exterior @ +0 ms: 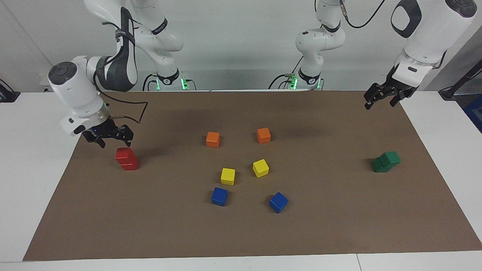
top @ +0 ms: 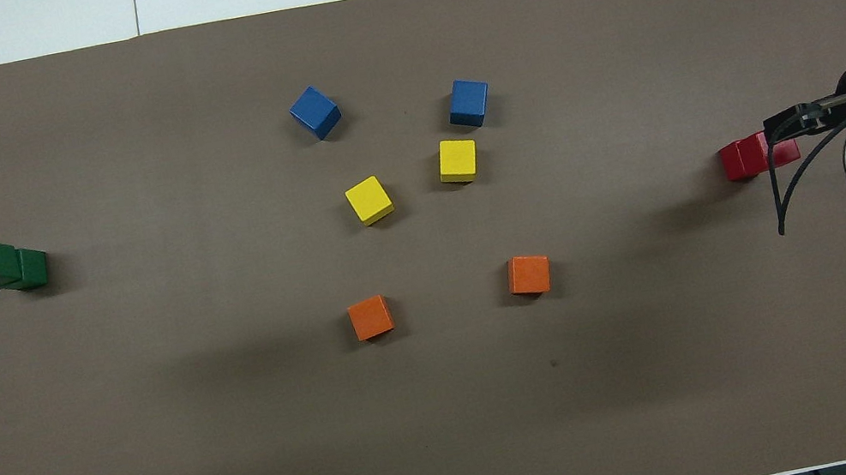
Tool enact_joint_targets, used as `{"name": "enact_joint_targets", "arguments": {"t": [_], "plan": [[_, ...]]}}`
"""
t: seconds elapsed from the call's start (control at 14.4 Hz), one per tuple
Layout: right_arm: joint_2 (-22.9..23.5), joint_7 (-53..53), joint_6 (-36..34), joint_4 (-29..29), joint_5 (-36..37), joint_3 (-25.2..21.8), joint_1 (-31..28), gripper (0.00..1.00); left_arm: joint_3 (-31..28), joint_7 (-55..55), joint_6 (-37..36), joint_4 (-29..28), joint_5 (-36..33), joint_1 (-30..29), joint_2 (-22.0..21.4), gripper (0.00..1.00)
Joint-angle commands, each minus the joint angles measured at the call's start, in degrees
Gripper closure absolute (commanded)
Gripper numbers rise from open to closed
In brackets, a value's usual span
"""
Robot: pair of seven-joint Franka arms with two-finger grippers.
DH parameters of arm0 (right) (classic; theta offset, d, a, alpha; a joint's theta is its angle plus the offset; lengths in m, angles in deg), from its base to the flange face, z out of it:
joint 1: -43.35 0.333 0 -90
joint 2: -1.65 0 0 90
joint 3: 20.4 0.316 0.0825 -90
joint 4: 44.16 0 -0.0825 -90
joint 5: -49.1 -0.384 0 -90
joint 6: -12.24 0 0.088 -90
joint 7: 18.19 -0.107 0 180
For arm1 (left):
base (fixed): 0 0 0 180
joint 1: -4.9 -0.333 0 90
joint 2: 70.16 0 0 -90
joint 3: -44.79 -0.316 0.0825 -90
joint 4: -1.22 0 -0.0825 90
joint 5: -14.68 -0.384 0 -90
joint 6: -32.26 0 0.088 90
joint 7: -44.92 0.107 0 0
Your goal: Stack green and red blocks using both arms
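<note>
Red blocks: two cubes stacked one on the other, standing on the brown mat toward the right arm's end of the tabletop.
Green blocks: two cubes at the left arm's end, the upper one set askew on the lower.
Right tool: fingers spread apart, empty, in the air just above the red stack, not touching it.
Left tool: fingers spread apart, empty, raised high at the middle of its own end of the mat, roughly above the green pair.
Orange cubes: two, mid-mat, nearest the robots of the middle group.
Yellow cubes: two, farther from the robots than the orange.
Blue cubes: two, farthest from the robots.
</note>
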Motion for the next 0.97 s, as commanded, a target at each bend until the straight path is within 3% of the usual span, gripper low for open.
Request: {"name": "enact_joint_targets", "arguments": {"t": [0.0, 0.21, 0.42, 0.9], "plan": [[-5.42, 0.68, -5.67, -1.42, -0.48, 0.35, 0.15, 0.0, -0.48, 0.06, 1.51, -2.04, 1.12, 0.59, -1.8, 0.0], [-8.5, 0.16, -14.02, -5.45, -0.48, 0.35, 0.15, 0.0, -0.48, -0.03, 1.43, -1.95, 1.12, 0.59, -1.8, 0.0], [-6.14, -0.63, -22.1, -13.97, -0.39, 0.35, 0.24, 0.0, -0.48, 0.06, 1.43, -1.86, 1.12, 0.59, -1.8, 0.0], [-5.43, -4.06, -23.79, -15.75, -0.48, 0.44, 1.12, 0.0, -0.48, 0.06, 1.25, -1.86, 1.12, 0.59, -1.8, 0.0]]}}
